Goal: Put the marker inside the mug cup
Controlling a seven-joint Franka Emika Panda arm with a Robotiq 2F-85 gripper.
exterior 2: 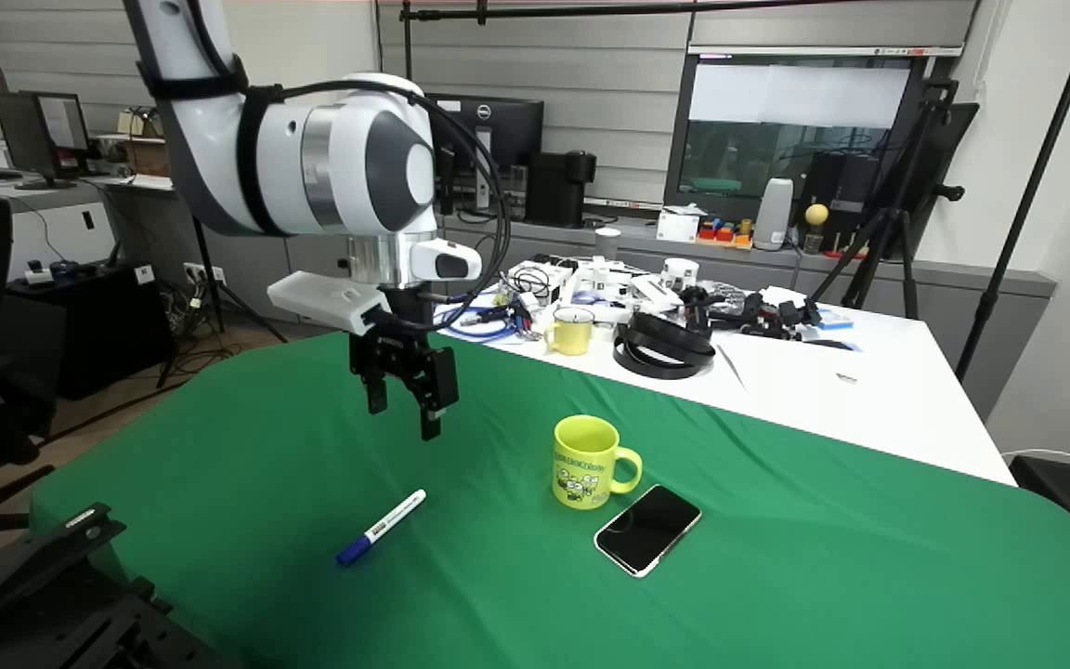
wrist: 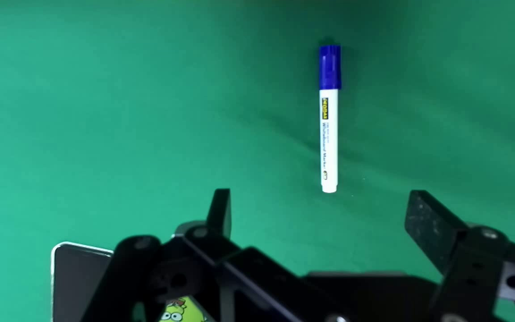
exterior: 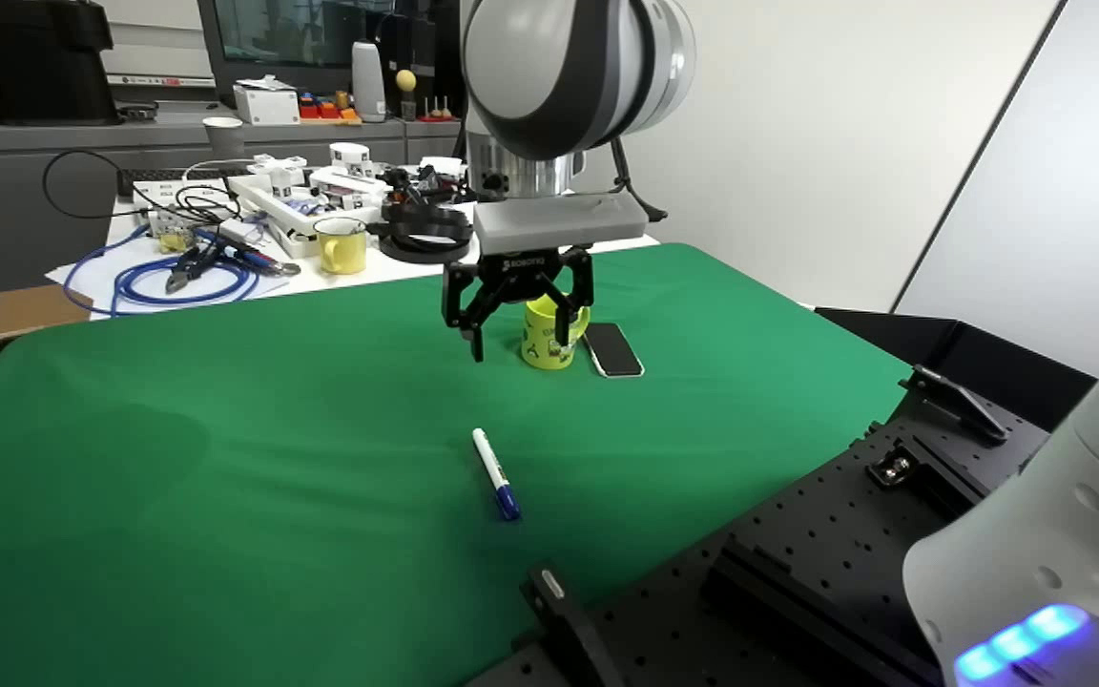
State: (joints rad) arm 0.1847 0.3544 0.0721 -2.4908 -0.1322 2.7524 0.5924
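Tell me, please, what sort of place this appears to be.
Probably a robotics lab, perhaps part of an office: a robot arm reaches over a green cloth, with a cluttered white table and a Dell monitor behind.

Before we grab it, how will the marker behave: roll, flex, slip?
The marker lies flat and looks cylindrical, so it may roll if nudged, though the wrinkled green cloth might stop it. Its slim, straight body suggests stiff and light.
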